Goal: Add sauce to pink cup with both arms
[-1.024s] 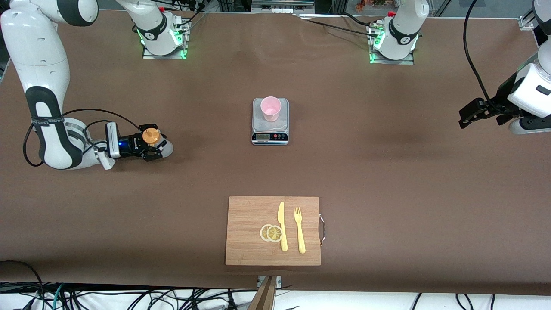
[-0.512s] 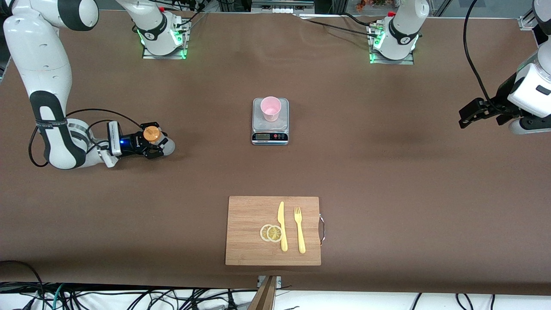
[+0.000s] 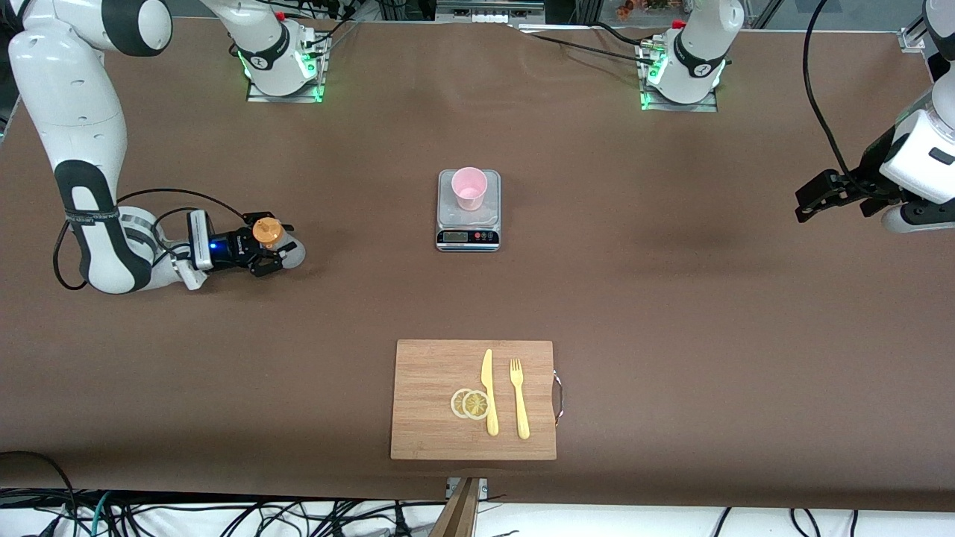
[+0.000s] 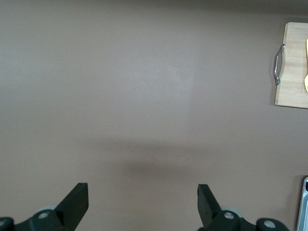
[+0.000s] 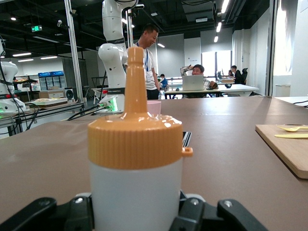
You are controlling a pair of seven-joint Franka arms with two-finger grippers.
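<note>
The right gripper [image 3: 270, 252], jaws around the sauce [image 3: 272, 240] well in from the tabletop's edge; whether they pinch it is unclear. The left gripper [image 3: 809, 201] waits, spread, partly cut off. The cup [image 3: 469, 188] sits on a scale [image 3: 468, 224].

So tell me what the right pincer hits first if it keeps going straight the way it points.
The right pincer already has the sauce bottle standing between its fingers, so the bottle comes first. Past it, the line runs roughly toward the scale holding the pink cup, though depth is hard to judge.

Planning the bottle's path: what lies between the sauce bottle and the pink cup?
Front view: only bare tabletop between sauce bottle and pink cup, which stands on a scale.
</note>
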